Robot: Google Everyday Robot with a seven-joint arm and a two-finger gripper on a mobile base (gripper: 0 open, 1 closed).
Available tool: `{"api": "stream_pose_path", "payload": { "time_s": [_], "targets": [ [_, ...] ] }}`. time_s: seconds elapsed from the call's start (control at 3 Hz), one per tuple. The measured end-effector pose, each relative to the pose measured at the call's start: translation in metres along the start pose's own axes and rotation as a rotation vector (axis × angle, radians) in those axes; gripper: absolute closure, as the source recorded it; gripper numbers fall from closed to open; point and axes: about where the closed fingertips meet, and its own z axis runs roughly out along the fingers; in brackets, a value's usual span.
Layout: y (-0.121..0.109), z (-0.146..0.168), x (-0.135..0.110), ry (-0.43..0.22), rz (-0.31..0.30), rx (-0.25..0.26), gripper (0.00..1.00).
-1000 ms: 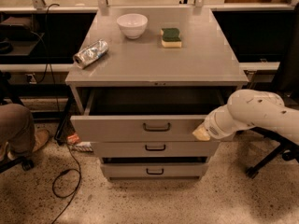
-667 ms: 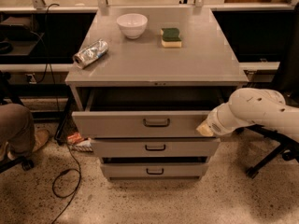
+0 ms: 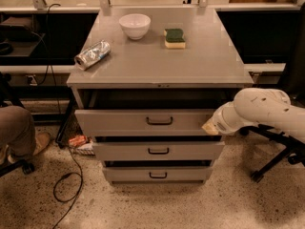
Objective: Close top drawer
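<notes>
The top drawer [image 3: 119, 121] is a wide grey metal drawer with a dark loop handle [image 3: 159, 121] at its centre. It stands partly pulled out of the grey cabinet, with a dark gap showing above its front panel. My gripper [image 3: 210, 126] is at the end of the white arm [image 3: 259, 111] that comes in from the right. It presses against the right end of the top drawer's front panel. Two shallower drawers [image 3: 157, 151] sit below, nearly shut.
On the cabinet top [image 3: 190, 61] lie a white bowl [image 3: 134, 26], a green and yellow sponge [image 3: 174, 37] and a crushed silver can [image 3: 92, 54]. A person's leg [image 3: 16, 128] and a cable [image 3: 71, 175] are at the left. A chair base [image 3: 274, 159] stands at the right.
The top drawer has slid in towards the cabinet, and my gripper has moved inward with its front panel.
</notes>
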Motion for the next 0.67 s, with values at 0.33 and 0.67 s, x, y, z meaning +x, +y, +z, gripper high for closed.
{"api": "stream_pose_path", "payload": {
  "time_s": [0.33, 0.67],
  "targets": [
    [-0.009, 0.005, -0.008, -0.02, -0.003, 0.007, 1.0],
    [-0.019, 0.013, -0.017, -0.046, -0.004, 0.009, 1.0]
  ]
}}
